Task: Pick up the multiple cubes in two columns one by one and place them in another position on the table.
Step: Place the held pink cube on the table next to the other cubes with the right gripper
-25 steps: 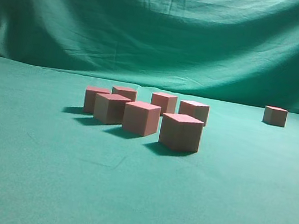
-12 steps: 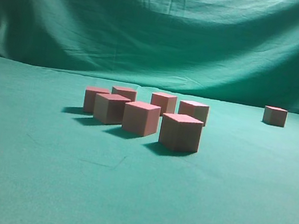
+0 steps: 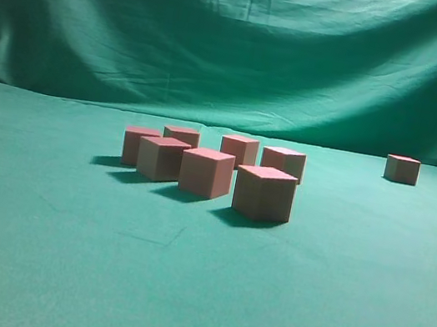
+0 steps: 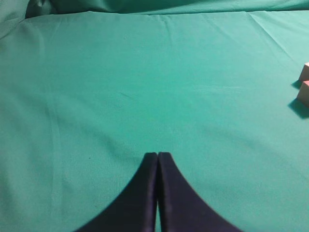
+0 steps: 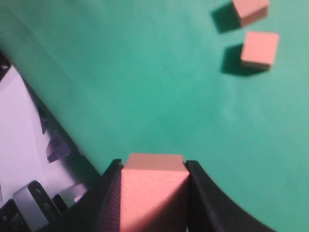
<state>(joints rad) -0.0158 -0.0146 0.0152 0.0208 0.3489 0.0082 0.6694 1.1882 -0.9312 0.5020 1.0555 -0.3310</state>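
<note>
Exterior view, near to far: bare green table (image 3: 195, 295) up front, then cluster of seven cubes (image 3: 264, 193) mid-table in two rough rows, nearest one front right. Two more cubes (image 3: 402, 169) far right near backdrop (image 3: 240, 40), well apart from cluster. Nine on cloth there, no arms in shot.

Right gripper (image 5: 153, 193) clamped on tenth cube (image 5: 153, 191), held above table; two loose cubes (image 5: 259, 50) beyond it.

Left gripper (image 4: 158, 159) pinched closed, empty, over bare cloth; two cube (image 4: 304, 93) corners at right edge.
</note>
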